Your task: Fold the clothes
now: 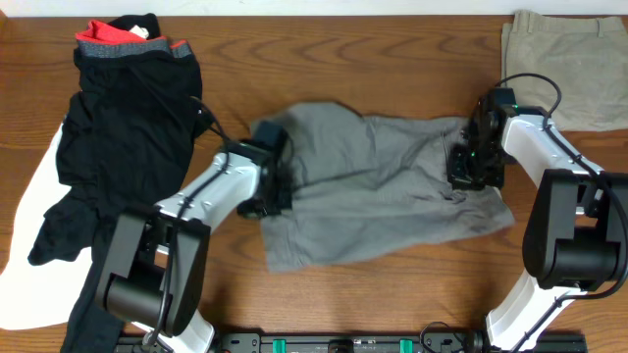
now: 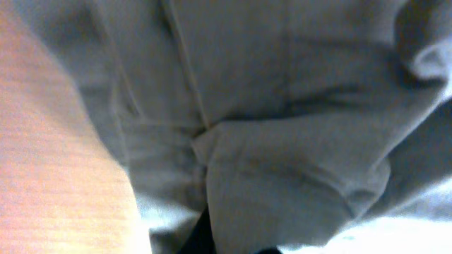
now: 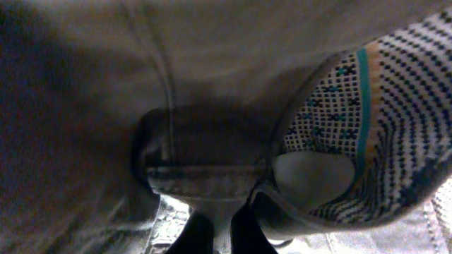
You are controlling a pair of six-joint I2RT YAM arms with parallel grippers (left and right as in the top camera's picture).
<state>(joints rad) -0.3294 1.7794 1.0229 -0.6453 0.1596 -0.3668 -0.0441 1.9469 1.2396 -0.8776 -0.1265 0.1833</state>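
Note:
Grey shorts (image 1: 383,191) lie crumpled across the middle of the table. My left gripper (image 1: 267,196) sits at their left edge. In the left wrist view grey cloth (image 2: 282,141) fills the frame and folds over a dark fingertip (image 2: 201,236), so the jaws are shut on the cloth. My right gripper (image 1: 474,172) is at the shorts' right end. In the right wrist view its two dark fingers (image 3: 198,236) pinch the waistband hem (image 3: 205,180), next to a patterned pocket lining (image 3: 381,120). A black garment with a red-and-grey band (image 1: 128,44) lies at the left. Beige shorts (image 1: 569,64) lie at the back right.
The black pile (image 1: 108,157) spreads down the left side over a white cloth (image 1: 29,206). Bare wooden table (image 1: 412,59) shows behind the grey shorts and in front of them. Both arm bases (image 1: 147,284) stand at the near edge.

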